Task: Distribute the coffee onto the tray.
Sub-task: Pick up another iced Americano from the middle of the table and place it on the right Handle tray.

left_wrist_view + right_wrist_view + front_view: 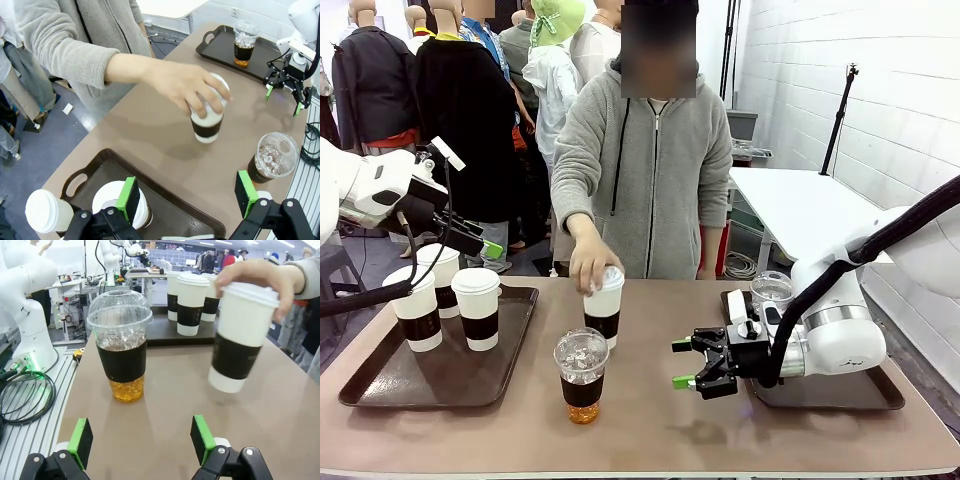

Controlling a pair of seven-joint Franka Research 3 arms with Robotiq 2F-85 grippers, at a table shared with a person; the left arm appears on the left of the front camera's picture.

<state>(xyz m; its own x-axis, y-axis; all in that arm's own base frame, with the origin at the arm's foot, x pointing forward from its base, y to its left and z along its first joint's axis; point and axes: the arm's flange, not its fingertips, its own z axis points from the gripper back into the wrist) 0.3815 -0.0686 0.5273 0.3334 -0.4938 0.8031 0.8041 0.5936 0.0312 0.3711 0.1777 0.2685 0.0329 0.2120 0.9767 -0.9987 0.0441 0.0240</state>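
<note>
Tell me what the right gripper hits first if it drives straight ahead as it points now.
Most likely the iced coffee cup, standing almost dead ahead of the open right gripper. The white paper cup under the person's hand sits off to the side.

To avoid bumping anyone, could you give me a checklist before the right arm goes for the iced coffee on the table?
1. Right gripper open: ok.
2. Dome-lidded iced coffee upright on table, facing it: ok.
3. Person's hand clear of approach: not ok, holding white paper cup close beside it.
4. Room on right tray: ok.
5. Left gripper open, out of the way: ok.
</note>
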